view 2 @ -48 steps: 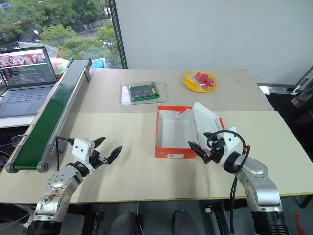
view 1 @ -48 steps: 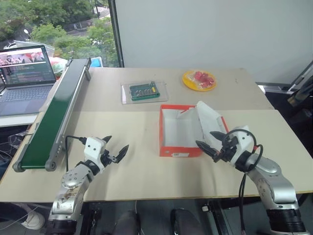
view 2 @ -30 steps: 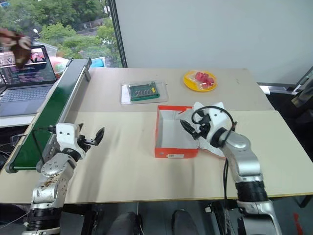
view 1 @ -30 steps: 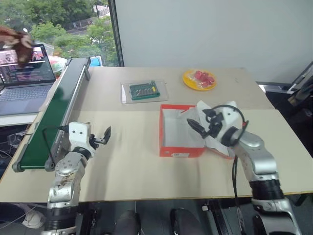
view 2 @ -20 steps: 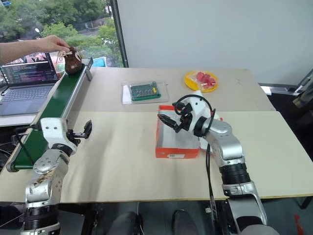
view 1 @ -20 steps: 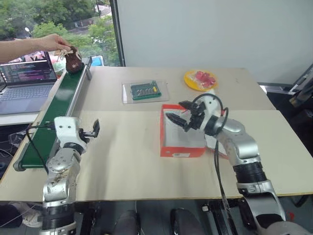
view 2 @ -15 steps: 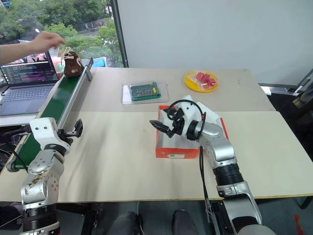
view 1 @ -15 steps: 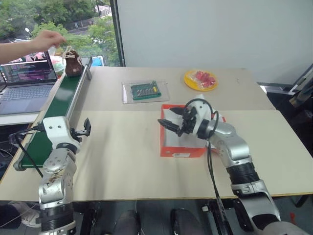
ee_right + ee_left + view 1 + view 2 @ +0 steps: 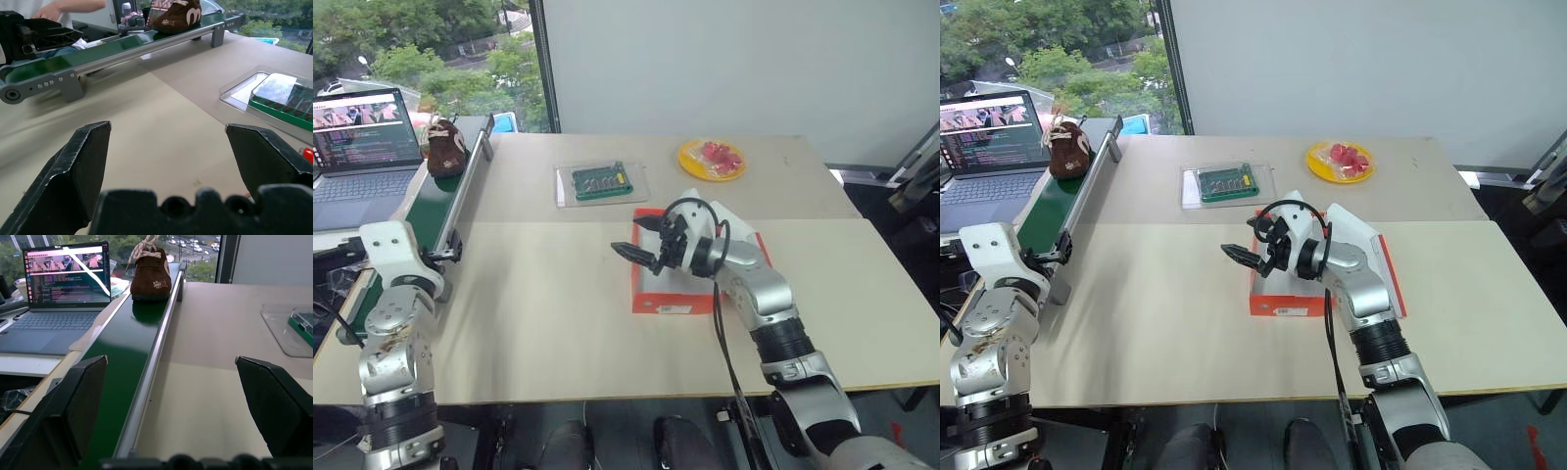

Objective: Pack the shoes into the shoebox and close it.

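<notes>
One dark brown shoe (image 9: 445, 147) with a white curved marking and pale laces sits on the far end of the green conveyor belt (image 9: 421, 211). The red-orange shoebox (image 9: 675, 304) lies open at mid-table, its white lid flap (image 9: 741, 231) tilted up on the right side. My right gripper (image 9: 634, 240) hovers open above the box's left edge, pointing left, with nothing between its fingers (image 9: 83, 166). Close beside the near end of the belt is my left gripper (image 9: 168, 362), open and empty, pointing along the belt toward the shoe (image 9: 150, 274).
A laptop (image 9: 362, 137) stands left of the belt. A clear tray with a green tool set (image 9: 600, 182) and a yellow plate (image 9: 712, 159) of red pieces lie behind the box. In the right wrist view, a person's hand (image 9: 68, 7) shows beyond the belt.
A person's hand set the shoe on the belt's far end and pulled away. My left gripper moved left to the belt. My right gripper swung left across the box.
</notes>
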You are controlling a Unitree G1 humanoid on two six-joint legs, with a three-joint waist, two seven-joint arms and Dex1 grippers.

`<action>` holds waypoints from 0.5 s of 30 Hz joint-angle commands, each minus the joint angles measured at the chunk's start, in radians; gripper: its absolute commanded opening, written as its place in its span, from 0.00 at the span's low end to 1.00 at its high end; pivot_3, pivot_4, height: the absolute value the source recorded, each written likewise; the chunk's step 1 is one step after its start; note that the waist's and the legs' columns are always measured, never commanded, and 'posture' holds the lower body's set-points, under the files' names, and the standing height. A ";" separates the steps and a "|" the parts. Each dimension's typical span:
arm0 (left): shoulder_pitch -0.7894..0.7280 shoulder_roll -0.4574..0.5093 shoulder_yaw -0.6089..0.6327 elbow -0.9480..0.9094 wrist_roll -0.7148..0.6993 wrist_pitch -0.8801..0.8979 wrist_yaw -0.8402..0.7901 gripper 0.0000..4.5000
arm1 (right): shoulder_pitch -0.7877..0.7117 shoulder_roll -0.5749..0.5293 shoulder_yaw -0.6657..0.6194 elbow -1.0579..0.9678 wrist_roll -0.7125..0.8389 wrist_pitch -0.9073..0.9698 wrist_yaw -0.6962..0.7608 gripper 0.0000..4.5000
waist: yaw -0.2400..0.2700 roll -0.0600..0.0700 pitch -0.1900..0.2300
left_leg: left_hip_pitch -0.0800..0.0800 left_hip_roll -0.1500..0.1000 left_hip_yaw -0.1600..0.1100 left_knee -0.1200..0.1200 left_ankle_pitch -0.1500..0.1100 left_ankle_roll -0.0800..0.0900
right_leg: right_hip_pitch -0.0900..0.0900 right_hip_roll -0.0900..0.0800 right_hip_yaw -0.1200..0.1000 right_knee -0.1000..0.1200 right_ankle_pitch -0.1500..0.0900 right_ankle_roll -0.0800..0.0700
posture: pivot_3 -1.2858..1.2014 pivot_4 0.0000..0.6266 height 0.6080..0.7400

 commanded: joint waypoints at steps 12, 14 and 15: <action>-0.224 0.217 0.030 0.408 -0.028 -0.016 -0.140 1.00 | -0.010 0.001 -0.019 -0.085 0.021 0.022 0.002 0.99 | 0.001 0.000 0.000 | -0.001 0.000 0.001 0.000 0.001 -0.001 | -0.001 0.000 -0.001 0.000 0.000 0.000 | 0.52 0.24 1.00; -0.275 0.244 0.009 0.493 -0.020 -0.012 -0.174 1.00 | -0.010 0.003 -0.015 -0.085 0.011 0.014 -0.004 0.99 | 0.001 0.000 0.000 | -0.001 0.000 0.002 0.000 0.001 -0.001 | -0.001 0.000 -0.002 0.000 0.000 0.000 | 0.52 0.24 1.00; -0.296 0.257 0.000 0.527 -0.013 -0.015 -0.185 1.00 | -0.008 0.003 -0.010 -0.089 0.010 0.014 -0.002 0.99 | 0.000 -0.001 0.000 | -0.001 0.000 0.002 0.000 0.001 -0.001 | -0.001 0.000 -0.002 0.000 0.000 0.000 | 0.52 0.24 1.00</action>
